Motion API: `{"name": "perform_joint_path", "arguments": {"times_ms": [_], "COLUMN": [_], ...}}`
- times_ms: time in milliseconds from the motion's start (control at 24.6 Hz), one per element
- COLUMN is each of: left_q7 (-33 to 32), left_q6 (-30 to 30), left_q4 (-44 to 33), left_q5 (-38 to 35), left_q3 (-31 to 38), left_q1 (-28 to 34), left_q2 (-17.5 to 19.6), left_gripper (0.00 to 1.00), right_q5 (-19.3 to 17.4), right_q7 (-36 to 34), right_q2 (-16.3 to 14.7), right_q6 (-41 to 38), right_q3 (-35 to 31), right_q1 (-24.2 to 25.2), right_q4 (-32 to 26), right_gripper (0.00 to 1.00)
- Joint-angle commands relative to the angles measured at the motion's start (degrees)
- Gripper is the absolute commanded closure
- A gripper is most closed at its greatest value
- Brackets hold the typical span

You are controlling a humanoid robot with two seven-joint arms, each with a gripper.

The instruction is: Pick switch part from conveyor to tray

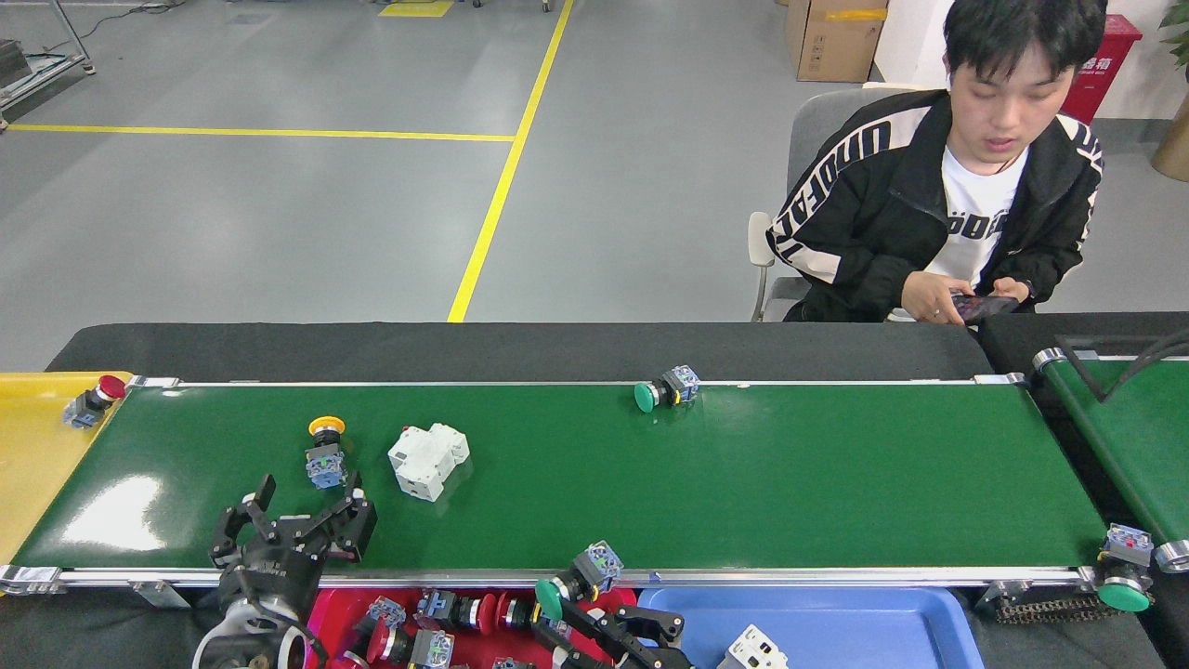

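The conveyor [743, 483] is glossy green with silver edge rails. On it lie a green-capped switch part [665, 391] with a black and blue body, a yellow-capped switch part [324, 452] and a white block [427, 461]. The left gripper [295, 530] and right gripper [557, 609] are black; the right one grips a green-capped part [581, 581]. The trays are red [604, 641], blue [836, 632] and yellow [32, 446]. The floor [325, 232] is grey with yellow lines. The person's jacket [864, 214] is black with white striped sleeves.
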Motion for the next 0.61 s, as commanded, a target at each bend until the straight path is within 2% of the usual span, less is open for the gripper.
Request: {"name": "perform_joint_path", "arguments": {"times_ms": [0,41,162,203,243,406,568], "left_q7": [0.9,1.1,2.2,3.3,4.1,4.5,4.7], "left_q6": [1.3,1.6,1.9,1.7,1.3,1.0,-0.9], "left_q4": [4.8,8.5,17.7,19.9,21.0,20.8,15.1], "left_q5": [-0.3,-0.5,0.0,0.1,0.2,2.7,5.6], "left_q3": [-0.4,-1.5,-5.2,-5.5,-5.5,-5.7,-5.5], "left_q1": [-4.0,-6.4,-10.3,-10.8,-11.2,-10.7,-7.1], "left_q2": [1.6,2.5,6.8,7.6,8.1,8.4,8.2], "left_gripper": [0.0,0.04,0.25,0.45,0.56,0.89,0.93], "right_q5": [-0.3,-0.3,-0.3,-0.3,-0.3,-0.3,-0.3], "right_q7": [0.2,0.2,0.2,0.3,0.3,0.3,0.3], "right_q2": [0.7,0.8,0.8,0.7,0.7,1.6,1.6], "right_q6": [-1.0,-1.0,-0.8,-0.8,-0.8,-0.7,-0.6], "right_q3": [0.1,0.0,0.0,0.1,0.1,0.0,0.0], "right_q1": [-0.7,-0.7,-0.5,-0.4,-0.4,-0.5,-0.5], "right_q4": [-1.0,-0.9,-1.0,-1.0,-1.0,-1.0,-0.9], "right_gripper": [0.02,0.02,0.02,0.02,0.02,0.02,0.02]}}
